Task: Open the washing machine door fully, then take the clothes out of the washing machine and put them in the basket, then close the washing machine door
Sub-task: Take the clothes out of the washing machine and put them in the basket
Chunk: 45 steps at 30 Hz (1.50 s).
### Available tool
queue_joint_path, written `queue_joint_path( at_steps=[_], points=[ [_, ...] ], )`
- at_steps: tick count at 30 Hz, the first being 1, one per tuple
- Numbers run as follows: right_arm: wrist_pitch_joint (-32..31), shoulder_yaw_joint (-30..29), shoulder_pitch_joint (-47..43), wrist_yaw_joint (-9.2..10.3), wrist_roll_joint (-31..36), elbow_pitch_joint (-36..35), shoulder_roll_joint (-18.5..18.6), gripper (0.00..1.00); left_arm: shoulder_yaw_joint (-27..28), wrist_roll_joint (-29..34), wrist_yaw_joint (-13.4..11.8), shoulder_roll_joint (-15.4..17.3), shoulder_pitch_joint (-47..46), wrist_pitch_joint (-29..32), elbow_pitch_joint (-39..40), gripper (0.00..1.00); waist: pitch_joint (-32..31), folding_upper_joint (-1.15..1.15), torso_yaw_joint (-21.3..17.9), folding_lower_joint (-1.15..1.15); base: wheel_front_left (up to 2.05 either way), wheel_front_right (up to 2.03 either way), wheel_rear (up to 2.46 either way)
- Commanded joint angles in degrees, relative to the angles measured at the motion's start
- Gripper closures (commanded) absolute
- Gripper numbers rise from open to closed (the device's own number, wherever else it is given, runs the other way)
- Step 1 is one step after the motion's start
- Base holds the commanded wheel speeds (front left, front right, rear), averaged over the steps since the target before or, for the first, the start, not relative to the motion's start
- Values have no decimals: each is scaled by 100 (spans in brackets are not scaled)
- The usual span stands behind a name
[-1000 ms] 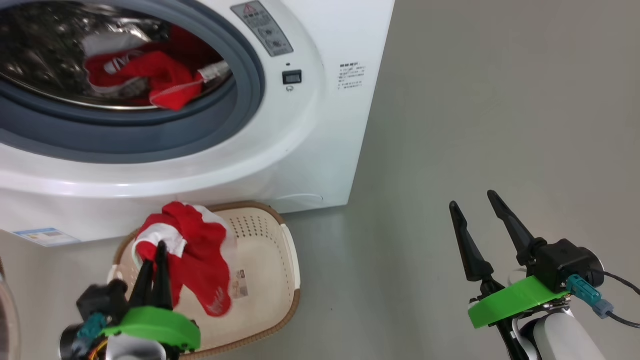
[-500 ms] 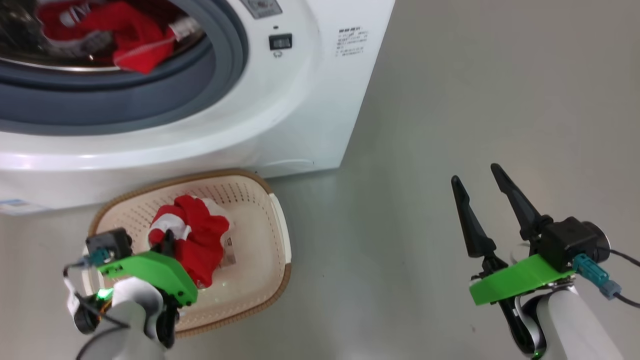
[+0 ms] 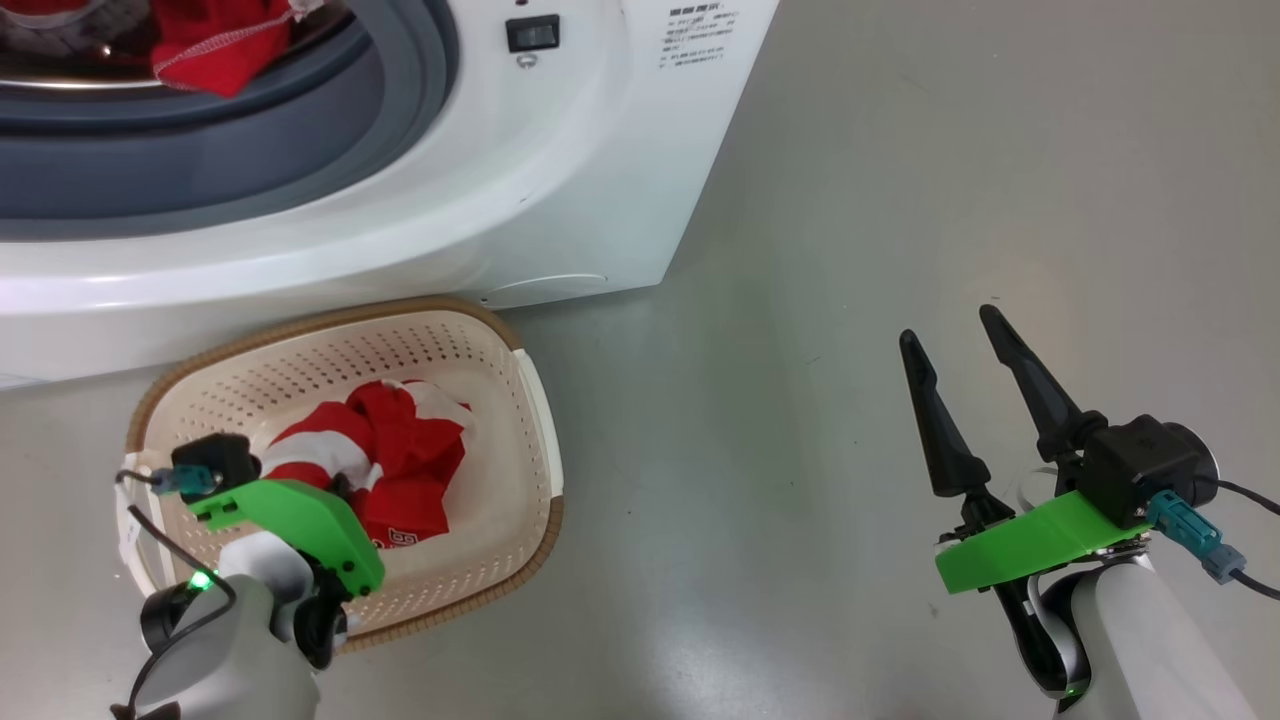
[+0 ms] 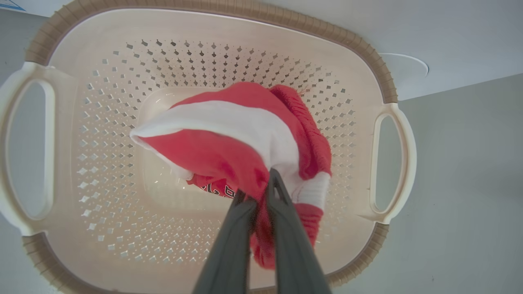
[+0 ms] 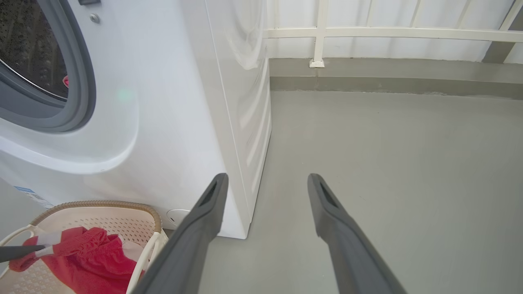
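As wrist shows, pincer [image 4: 256,185] grips clothes [image 4: 229,122].

Parted fingers [image 5: 203,226] beside washing machine [image 5: 171,102]

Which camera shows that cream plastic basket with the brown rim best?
The left wrist view: it looks straight into the cream perforated plastic basket, showing both handles. The head view has the left arm covering a corner; the right wrist view crops most of it.
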State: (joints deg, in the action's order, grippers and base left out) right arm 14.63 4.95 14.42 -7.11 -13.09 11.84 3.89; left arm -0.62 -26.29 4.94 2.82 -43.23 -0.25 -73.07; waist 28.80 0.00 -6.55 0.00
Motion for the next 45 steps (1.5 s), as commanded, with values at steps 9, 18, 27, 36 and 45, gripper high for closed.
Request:
queue_joint_path(
  at_steps=[9,18,27,36,45],
  points=[
    [37,80,93,-37,0,-9,-10,0,-65,57,112,246,0,-322,-18,0,-154,0,120,0,0,0,0],
    [37,89,-19,-37,31,48,-34,0,-128,41,174,278,278,-1140,2,0,-676,0,269,0,0,0,0],
    [37,41,-179,-37,77,82,-42,0,-149,63,189,335,620,-1448,377,0,-1238,0,369,0,0,0,0],
    [37,39,-439,-37,102,114,-51,0,51,163,69,413,1523,-1473,1706,0,-1881,0,364,0,0,0,0],
    [37,21,-724,-37,78,50,-62,0,165,288,-157,353,2589,-1474,3266,0,-2406,0,339,0,0,0,0]
  ],
)
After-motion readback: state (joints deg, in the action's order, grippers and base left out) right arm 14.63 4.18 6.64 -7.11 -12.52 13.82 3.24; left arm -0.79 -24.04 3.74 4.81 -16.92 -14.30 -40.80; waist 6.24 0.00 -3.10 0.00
